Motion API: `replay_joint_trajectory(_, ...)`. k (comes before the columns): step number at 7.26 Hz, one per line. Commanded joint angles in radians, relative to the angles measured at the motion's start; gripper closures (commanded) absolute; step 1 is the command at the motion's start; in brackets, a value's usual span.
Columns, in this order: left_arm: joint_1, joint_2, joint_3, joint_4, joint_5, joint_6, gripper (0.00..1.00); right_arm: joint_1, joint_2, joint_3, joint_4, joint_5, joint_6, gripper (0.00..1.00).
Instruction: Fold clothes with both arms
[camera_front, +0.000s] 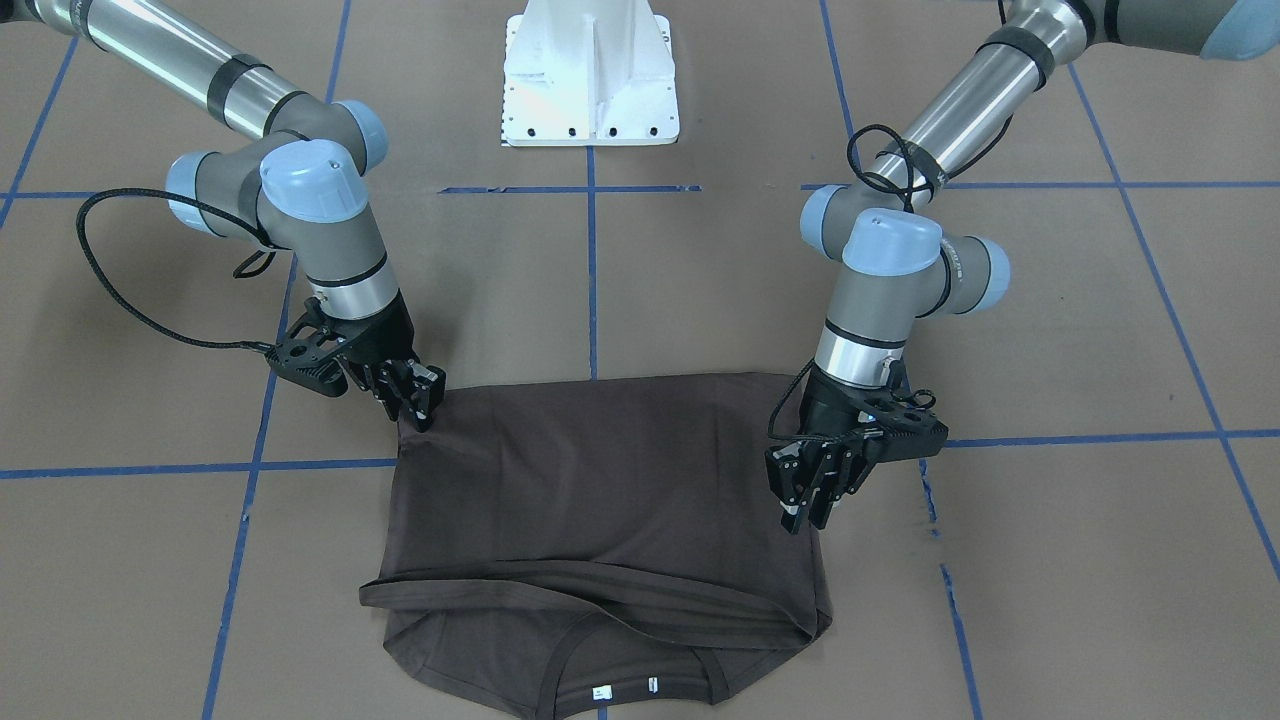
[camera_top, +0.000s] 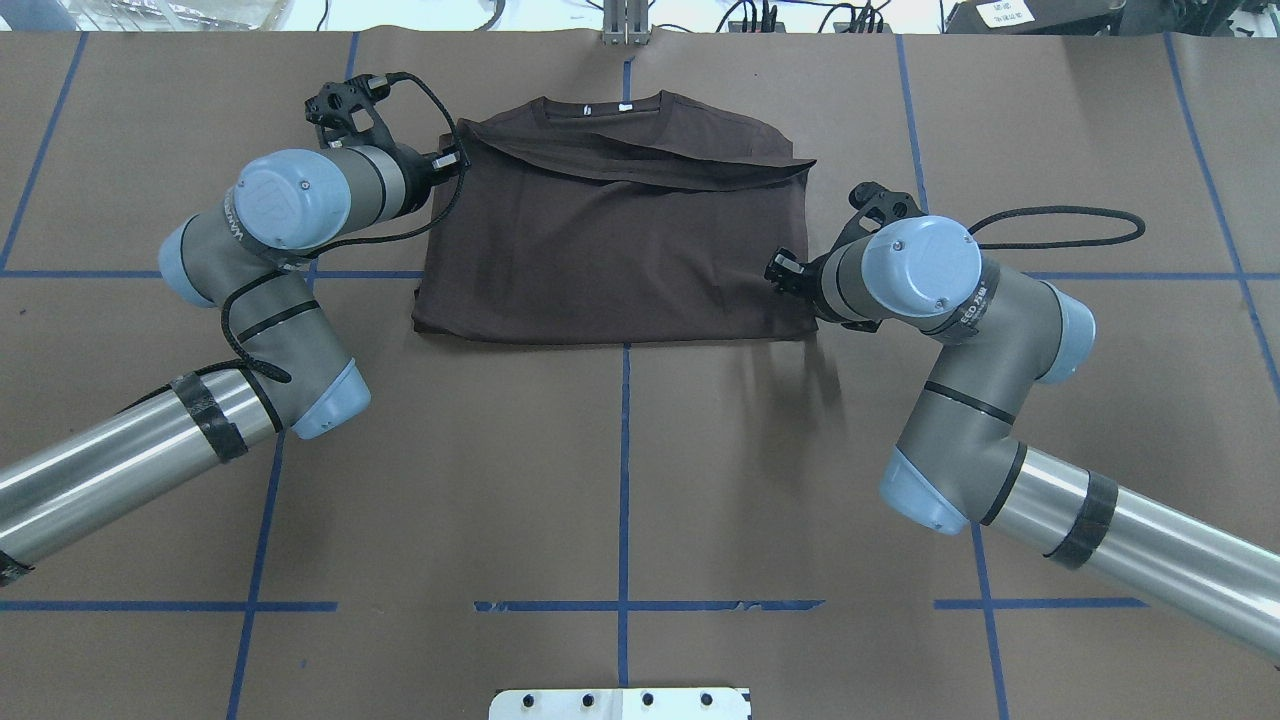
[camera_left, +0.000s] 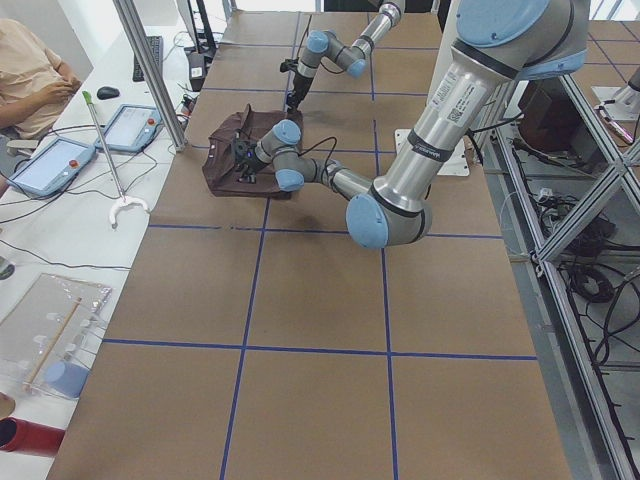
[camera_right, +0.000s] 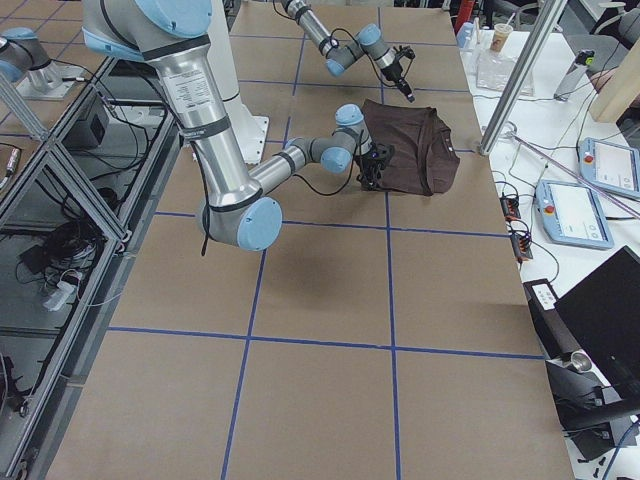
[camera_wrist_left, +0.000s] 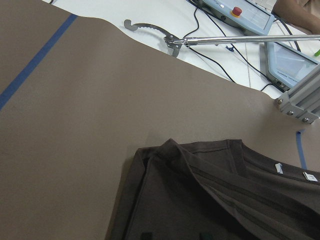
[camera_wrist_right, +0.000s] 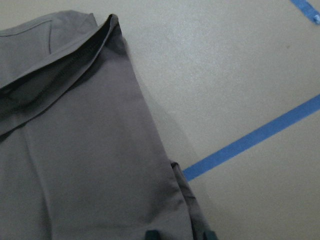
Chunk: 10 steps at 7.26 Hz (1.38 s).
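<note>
- On the table (camera_top: 620, 480), toward its far edge, the shirt (camera_top: 610, 250) is laid already doubled over — a further fold is judged to be in hand.
- The left gripper (camera_front: 805, 500) and right gripper (camera_front: 418, 400) are set at its side edges; the right edge must be pinched next.
- Jaws seem parted — the fingertips (camera_wrist_right: 151, 235), hidden overhead, are shown apart in the wrist views, the left pair in the front view too.

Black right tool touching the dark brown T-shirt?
Cannot tell. In the front-facing view the black right tool overlaps the near corner of the dark brown T-shirt, but neither contact nor a gap shows plainly there. The wrist view is no clearer.
</note>
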<state>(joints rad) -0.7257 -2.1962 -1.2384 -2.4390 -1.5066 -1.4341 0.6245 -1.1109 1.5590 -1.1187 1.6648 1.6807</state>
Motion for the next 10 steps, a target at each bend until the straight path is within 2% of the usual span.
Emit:
replay_joint_trajectory(1, 0.002, -0.001, -0.013, 0.0, 0.0, 0.0, 0.57, -0.018, -0.004, 0.012, 0.0, -0.002, 0.007, 1.0)
replay_joint_trajectory(2, 0.002, -0.001, -0.013, 0.0, 0.0, 0.0, 0.57, -0.031, -0.035, 0.065, 0.0, 0.001, 0.007, 1.0)
replay_joint_trajectory(5, 0.014, -0.001, -0.033, 0.0, -0.001, 0.0, 0.57, -0.214, -0.371, 0.52, -0.013, 0.007, 0.104, 1.0)
replay_joint_trajectory(6, 0.026, 0.001, -0.074, 0.001, -0.003, 0.0, 0.57, -0.311, -0.483, 0.643, -0.012, 0.009, 0.15, 1.0)
replay_joint_trajectory(7, 0.044, 0.001, -0.105, 0.001, -0.004, -0.002, 0.57, -0.406, -0.532, 0.73, -0.013, 0.025, 0.224, 1.0)
replay_joint_trajectory(8, 0.057, 0.003, -0.133, 0.003, -0.009, -0.032, 0.57, -0.469, -0.567, 0.754, -0.012, 0.082, 0.241, 1.0)
replay_joint_trajectory(9, 0.06, 0.004, -0.171, 0.009, -0.065, -0.046, 0.56, -0.488, -0.567, 0.753, -0.012, 0.092, 0.243, 0.09)
replay_joint_trajectory(10, 0.068, 0.056, -0.231, 0.006, -0.108, -0.067, 0.46, -0.486, -0.572, 0.75, -0.012, 0.086, 0.241, 0.0)
